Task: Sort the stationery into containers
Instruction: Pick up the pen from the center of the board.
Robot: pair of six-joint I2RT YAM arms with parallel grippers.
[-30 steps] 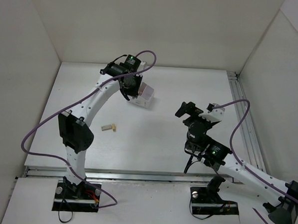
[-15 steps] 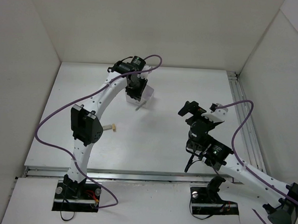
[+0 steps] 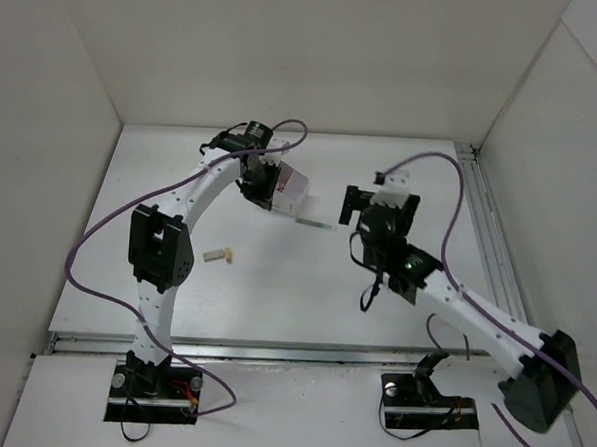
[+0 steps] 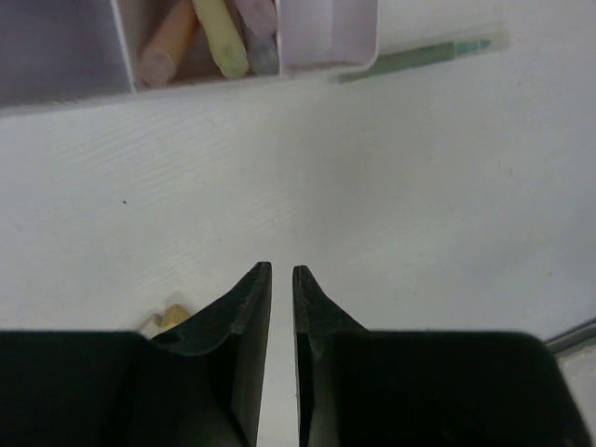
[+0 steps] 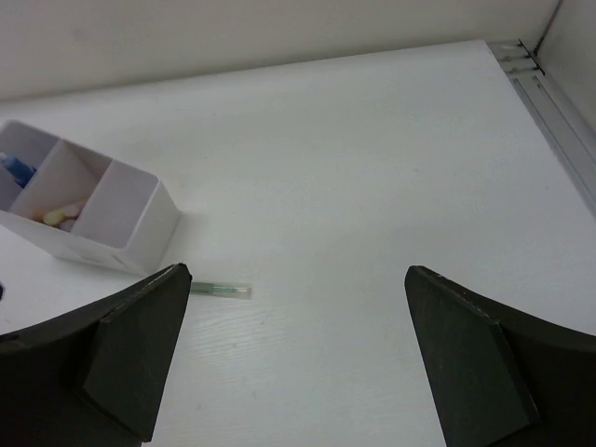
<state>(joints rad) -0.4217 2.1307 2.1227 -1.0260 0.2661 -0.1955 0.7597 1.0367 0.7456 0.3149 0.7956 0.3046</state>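
The container [image 3: 292,188], a translucent white box with three compartments, stands at mid-table. In the left wrist view its [image 4: 328,37] middle compartment holds orange, yellow-green and pale sticks [image 4: 216,33]. A thin grey-green stick [image 3: 317,223] lies flat on the table just right of the box, also seen from both wrists [image 4: 419,56] [image 5: 220,291]. A tan eraser block [image 3: 217,253] rests near-left of the box, and it [image 4: 166,321] peeks out behind my left finger. My left gripper [image 3: 263,192] [image 4: 277,270] hovers beside the box, shut and empty. My right gripper [image 3: 380,206] [image 5: 298,271] is wide open, right of the stick.
From the right wrist the box [image 5: 140,233] shows a blue item [image 5: 13,169] in its far compartment. White walls enclose the table on three sides. A metal rail [image 3: 483,233] runs along the right edge.
The grey-green stick, near my left gripper half a second ago, now lies on the table right of the box. My right arm has swung left and forward towards it.
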